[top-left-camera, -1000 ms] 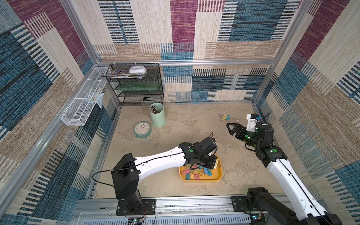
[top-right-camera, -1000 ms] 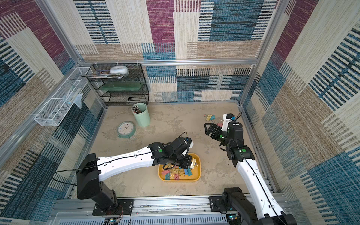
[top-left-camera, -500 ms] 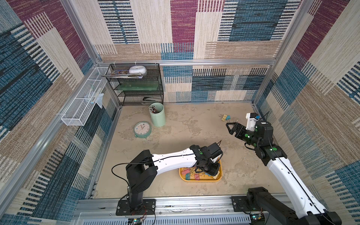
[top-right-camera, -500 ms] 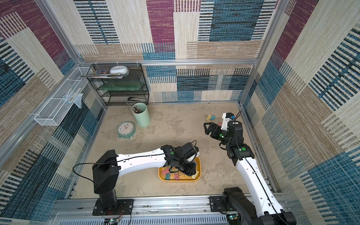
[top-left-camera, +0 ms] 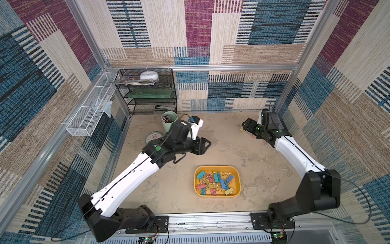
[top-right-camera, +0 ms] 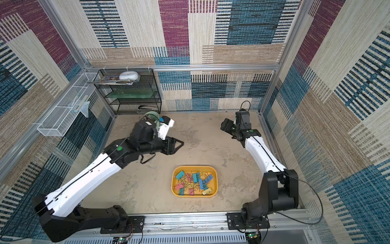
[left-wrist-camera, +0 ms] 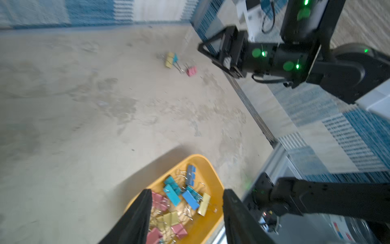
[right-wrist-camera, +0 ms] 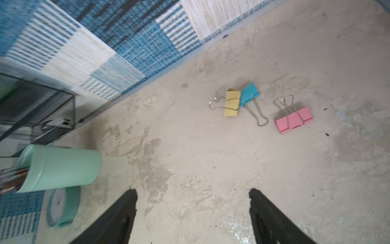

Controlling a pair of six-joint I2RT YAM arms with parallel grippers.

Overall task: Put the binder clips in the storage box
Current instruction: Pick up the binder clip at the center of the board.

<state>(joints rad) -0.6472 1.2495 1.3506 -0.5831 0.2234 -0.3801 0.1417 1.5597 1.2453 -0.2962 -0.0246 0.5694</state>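
Now, in a top view, most binder clips [top-left-camera: 219, 182] lie in the storage box [top-left-camera: 217, 167]; left wrist: left gripper [left-wrist-camera: 186, 193] parted, empty; right wrist: right gripper [right-wrist-camera: 193, 193] wide, empty, facing three loose clips [right-wrist-camera: 294, 120], so its next move is probably to descend and pinch one

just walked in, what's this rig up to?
Two arms are putting binder clips into the yellow storage box, and most are already in it. Three lie on the floor near the far right corner: a yellow clip, a teal clip touching it, and a pink clip apart. The right gripper hangs open near them, empty. The left gripper is open and empty, clear of the box.
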